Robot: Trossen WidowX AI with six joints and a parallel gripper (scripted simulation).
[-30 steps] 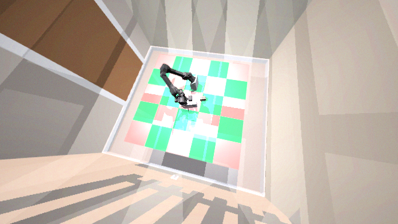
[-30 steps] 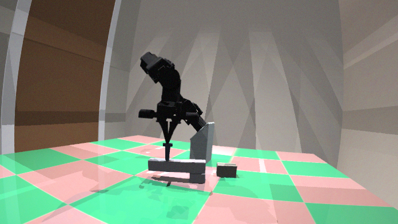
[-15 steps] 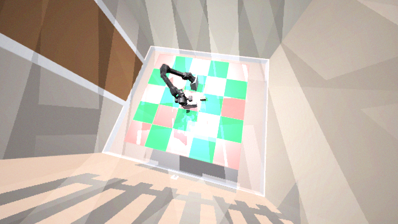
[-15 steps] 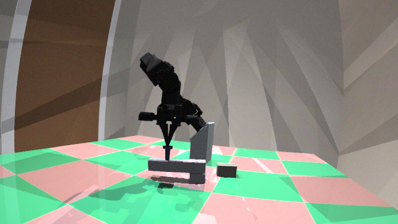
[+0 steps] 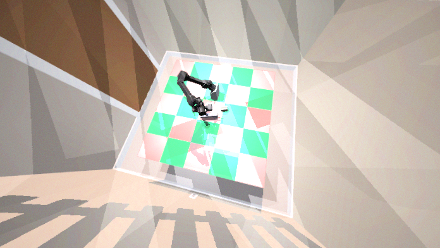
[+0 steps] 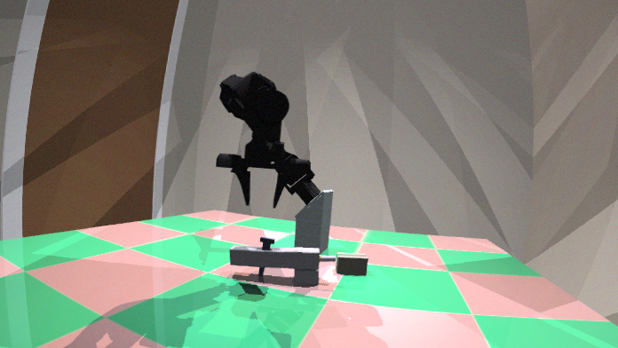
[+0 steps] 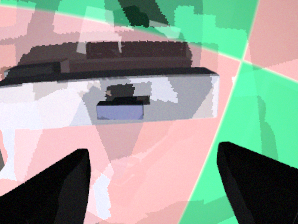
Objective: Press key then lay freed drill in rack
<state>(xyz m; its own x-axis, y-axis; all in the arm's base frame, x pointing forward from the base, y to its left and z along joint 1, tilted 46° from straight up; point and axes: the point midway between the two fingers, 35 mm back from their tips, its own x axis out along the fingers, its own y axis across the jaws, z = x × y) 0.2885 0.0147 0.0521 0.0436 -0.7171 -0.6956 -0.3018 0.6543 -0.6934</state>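
The grey holder stands on the checkered floor, the thin drill in its end pointing at a small dark block (image 6: 352, 264) (image 5: 224, 109). A black T-shaped key (image 6: 266, 242) (image 7: 123, 94) stands up through the holder. My gripper (image 6: 261, 203) (image 7: 154, 156) (image 5: 203, 109) is open and empty, fingers pointing down. It hangs well above the key without touching it. The arm's tall grey wedge-shaped base (image 6: 315, 224) (image 5: 215, 92) stands just behind the holder.
The floor is a pink, green and white checkered board (image 6: 444, 293) (image 5: 253, 139) with a low pale rim (image 5: 294, 126). The arm's lower link runs down to its grey base. Walls stand far off around the board.
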